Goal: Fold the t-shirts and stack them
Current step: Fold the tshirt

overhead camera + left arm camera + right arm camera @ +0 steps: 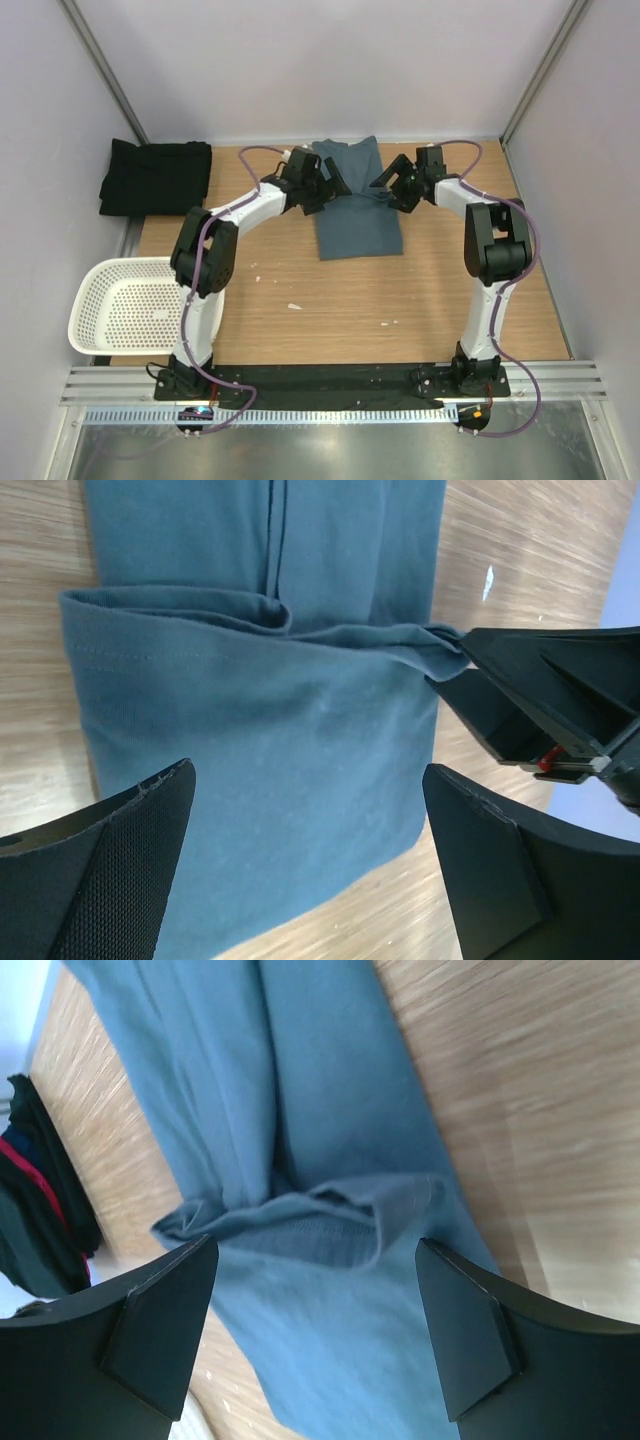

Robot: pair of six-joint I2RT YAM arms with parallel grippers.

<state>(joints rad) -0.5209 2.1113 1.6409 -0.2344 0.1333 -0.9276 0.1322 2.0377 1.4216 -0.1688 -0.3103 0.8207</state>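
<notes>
Slate blue-grey t-shirt point(358, 215), partly folded, lies at the far centre of the worktop point(400, 300); the black t-shirt point(155, 175) lies at far left. Left end effector point(308, 780) and right end effector point(318, 1250) hang close together over the blue-grey fold, gripping nothing.

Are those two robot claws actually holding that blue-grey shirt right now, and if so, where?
Nothing is held. The left gripper and right gripper hang over the slate blue-grey cloth t-shirt with jaws open.
</notes>
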